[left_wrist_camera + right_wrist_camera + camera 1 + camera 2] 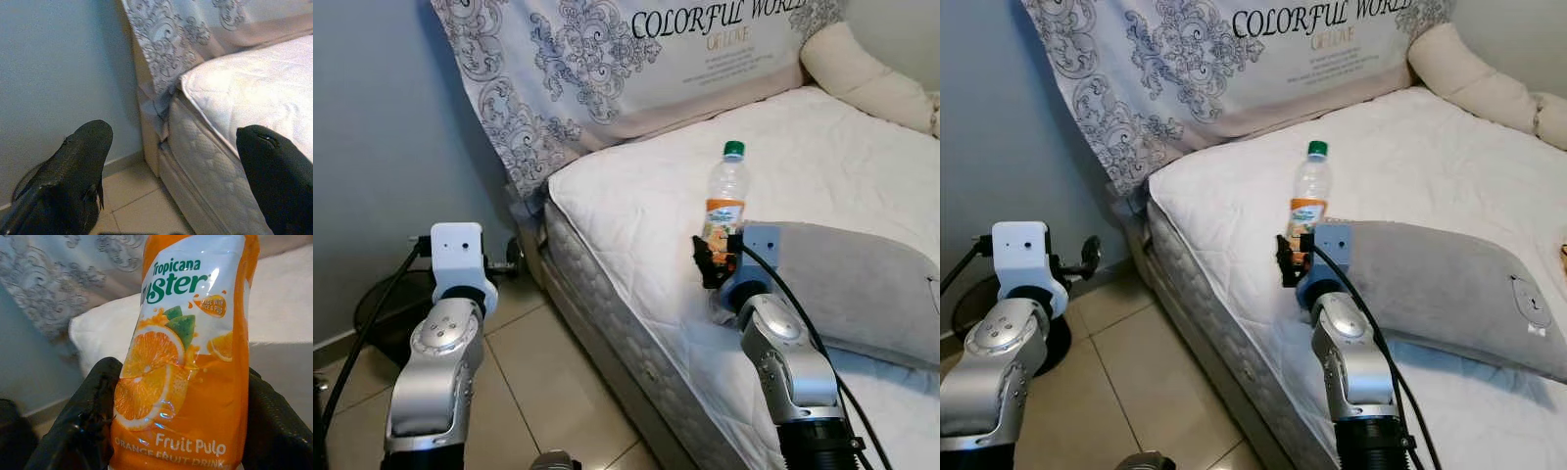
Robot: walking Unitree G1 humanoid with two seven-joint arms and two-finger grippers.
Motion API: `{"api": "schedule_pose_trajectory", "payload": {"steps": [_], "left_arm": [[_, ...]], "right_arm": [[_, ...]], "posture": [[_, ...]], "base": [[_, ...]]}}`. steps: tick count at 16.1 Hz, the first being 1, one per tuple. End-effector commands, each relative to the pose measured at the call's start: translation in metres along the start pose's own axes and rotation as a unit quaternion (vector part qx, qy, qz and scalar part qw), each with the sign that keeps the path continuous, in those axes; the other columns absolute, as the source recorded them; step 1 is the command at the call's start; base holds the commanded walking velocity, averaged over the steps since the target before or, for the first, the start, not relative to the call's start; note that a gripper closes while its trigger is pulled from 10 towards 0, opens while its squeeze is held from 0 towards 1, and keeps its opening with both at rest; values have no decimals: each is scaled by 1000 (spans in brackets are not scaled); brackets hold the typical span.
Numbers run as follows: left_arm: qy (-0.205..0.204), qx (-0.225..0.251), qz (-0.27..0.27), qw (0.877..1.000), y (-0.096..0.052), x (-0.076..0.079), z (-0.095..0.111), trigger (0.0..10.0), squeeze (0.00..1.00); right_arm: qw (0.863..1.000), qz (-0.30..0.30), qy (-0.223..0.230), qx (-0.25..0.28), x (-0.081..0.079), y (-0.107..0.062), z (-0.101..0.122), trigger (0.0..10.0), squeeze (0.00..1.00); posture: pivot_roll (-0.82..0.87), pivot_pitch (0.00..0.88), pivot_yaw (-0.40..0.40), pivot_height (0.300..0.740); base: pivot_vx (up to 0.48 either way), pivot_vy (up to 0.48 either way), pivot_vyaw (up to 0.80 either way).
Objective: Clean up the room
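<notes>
A robot stands at the side of a bed (636,211) with a white quilted mattress. Its right claw (717,262) pinches an orange juice bottle (725,201) with a green cap, holding it upright just above the mattress, the two black fingers (93,396) pressed against either side of the orange label, which reads "Tropicana Twister, Fruit Pulp". Just beside the bottle, on the robot's right, a grey pillow (862,284) lies flat on the bed. A large patterned cloth (607,59) printed with "Colorful World" hangs at the head of the bed. The left claw (171,171) hangs over the tiled floor (538,392) beside the bed, near a blue-grey wall (382,127), its fingers spread wide and holding nothing.
</notes>
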State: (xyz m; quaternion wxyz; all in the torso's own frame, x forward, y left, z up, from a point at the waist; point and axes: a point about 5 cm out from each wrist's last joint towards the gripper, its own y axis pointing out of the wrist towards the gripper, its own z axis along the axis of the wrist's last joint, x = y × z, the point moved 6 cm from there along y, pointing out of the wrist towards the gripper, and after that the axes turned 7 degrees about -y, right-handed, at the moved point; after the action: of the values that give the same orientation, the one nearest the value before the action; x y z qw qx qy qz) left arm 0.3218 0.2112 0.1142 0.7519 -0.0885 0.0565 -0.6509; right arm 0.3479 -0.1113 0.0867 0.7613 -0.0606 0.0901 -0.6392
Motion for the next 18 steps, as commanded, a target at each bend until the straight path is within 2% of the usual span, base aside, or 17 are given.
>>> {"api": "schedule_pose_trajectory", "payload": {"steps": [1,4,8,12,14,15,16,18], "left_arm": [[-3,8,-13,1000,-2,4,6,10000,0],[-4,10,-14,1000,-3,5,7,10000,0],[-10,5,-18,1000,-8,8,5,10000,0],[19,7,-25,999,-8,9,8,10000,0],[59,3,-39,997,-10,12,6,10000,0],[67,0,-47,997,-10,15,5,10000,0],[64,-4,-55,996,-11,17,3,10000,0],[42,-10,-42,998,-10,12,0,10000,0]], "right_arm": [[1000,20,3,-1,-5,-1,0,10000,0],[997,36,-66,2,-12,0,-1,10000,0],[998,33,-52,13,-7,3,7,10000,0],[997,49,-45,24,-14,4,10,10000,0],[1000,16,-11,6,-3,6,2,10000,0],[1000,1,-14,-3,2,6,-2,10000,0],[999,-15,-39,-3,7,6,-4,10000,0],[998,-41,-46,-9,17,5,-9,10000,0]], "posture": [[104,0,-55,740],[109,0,-55,740],[111,0,-52,740],[117,0,-49,740],[118,0,-48,740],[117,0,-48,740],[113,0,-48,740],[99,0,-48,740]], "base": [[0,0,0],[0,0,800],[0,0,800],[267,0,572],[268,0,0],[270,0,0],[270,0,0],[120,0,0]]}}
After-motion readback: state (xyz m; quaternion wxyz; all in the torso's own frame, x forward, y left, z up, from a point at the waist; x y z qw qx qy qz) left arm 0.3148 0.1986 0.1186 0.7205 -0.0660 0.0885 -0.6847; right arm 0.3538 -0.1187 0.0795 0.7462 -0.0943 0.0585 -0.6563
